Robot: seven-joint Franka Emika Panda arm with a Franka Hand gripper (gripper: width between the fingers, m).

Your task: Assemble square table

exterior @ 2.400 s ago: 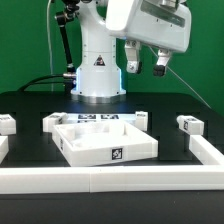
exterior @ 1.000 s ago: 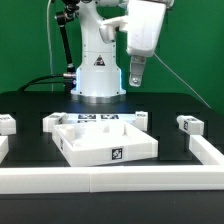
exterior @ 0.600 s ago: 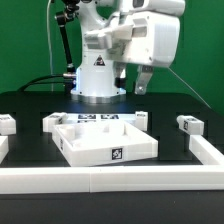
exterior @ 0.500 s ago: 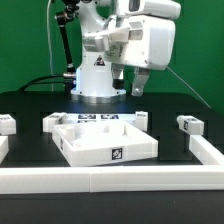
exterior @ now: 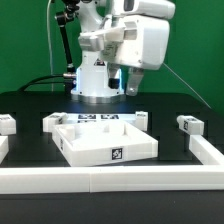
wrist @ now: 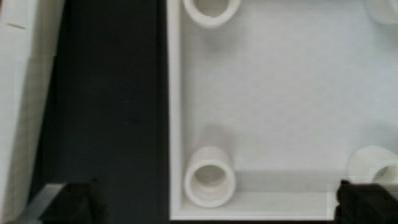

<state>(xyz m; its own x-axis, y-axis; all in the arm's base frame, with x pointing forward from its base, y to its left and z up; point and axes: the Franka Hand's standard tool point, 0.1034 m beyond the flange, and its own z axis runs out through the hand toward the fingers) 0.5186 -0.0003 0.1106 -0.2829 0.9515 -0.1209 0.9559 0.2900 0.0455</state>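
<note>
A white Franka arm's gripper (exterior: 128, 85) hangs in the air above the black work surface, its two fingers spread wide and holding nothing. Below it, the square table top (exterior: 105, 139), a white tray with a raised rim and a black-and-white tag on its front wall, lies flat near the middle of the surface. Small white block legs rest around it: one (exterior: 8, 124) well off toward the exterior view's left, one (exterior: 188, 124) toward the right, and two just behind the tray's back corners (exterior: 52, 121) (exterior: 141, 117). The wrist view looks down into the table top (wrist: 285, 110), showing round sockets (wrist: 210, 176) in its floor.
</note>
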